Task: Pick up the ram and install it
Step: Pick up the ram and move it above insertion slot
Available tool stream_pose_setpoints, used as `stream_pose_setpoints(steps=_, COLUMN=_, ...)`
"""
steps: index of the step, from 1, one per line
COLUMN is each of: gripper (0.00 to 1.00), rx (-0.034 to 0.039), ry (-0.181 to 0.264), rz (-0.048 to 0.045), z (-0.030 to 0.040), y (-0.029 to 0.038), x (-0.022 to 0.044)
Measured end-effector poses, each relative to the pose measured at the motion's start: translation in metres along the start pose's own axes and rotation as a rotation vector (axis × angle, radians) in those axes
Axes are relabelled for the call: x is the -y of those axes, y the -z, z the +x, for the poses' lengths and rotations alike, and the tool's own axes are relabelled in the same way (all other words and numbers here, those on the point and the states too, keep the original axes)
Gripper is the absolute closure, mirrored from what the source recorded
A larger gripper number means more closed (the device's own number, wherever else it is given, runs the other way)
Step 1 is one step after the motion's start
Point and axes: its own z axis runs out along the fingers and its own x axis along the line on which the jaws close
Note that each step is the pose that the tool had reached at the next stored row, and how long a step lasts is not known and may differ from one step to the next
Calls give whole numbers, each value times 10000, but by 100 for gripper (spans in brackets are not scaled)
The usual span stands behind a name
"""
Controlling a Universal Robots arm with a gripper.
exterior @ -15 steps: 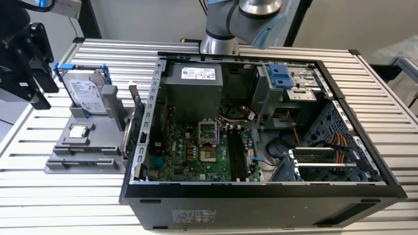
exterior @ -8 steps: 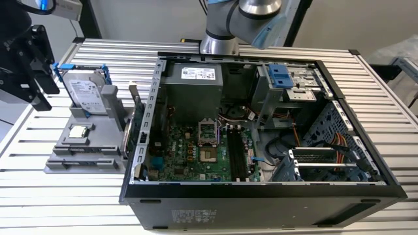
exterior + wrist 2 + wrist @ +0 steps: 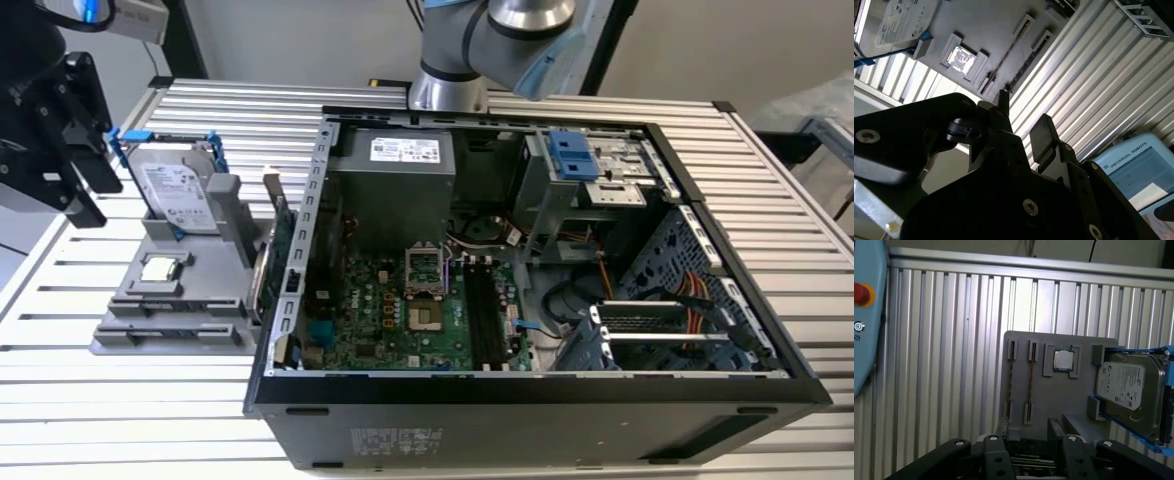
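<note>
The ram looks like a very thin tan line, because the first wrist view sees it from its edge. It stands in a long slot of the grey holder, with a small clip at each end. The square chip sits in the next pocket, just beside it. On the ram's other side is a second long slot with a thin dark line in it. I cannot tell if that is another stick.

I count one chip, one hard drive with blue brackets, one open computer case and two long slots on the holder.

The gripper has two black fingers. They are spread apart and hold nothing. They are near one end of the holder and do not touch the ram.

In the exterior view the holder sits just beside the case's wall. On the holder's other side the ribbed metal table gives open room out to its edge.
</note>
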Motion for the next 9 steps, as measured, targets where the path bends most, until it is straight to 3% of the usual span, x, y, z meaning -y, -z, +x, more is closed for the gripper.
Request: stream_pose_setpoints(steps=9, gripper=0, rx=-1, ry=0, rz=-1, z=1, y=-33, x=0)
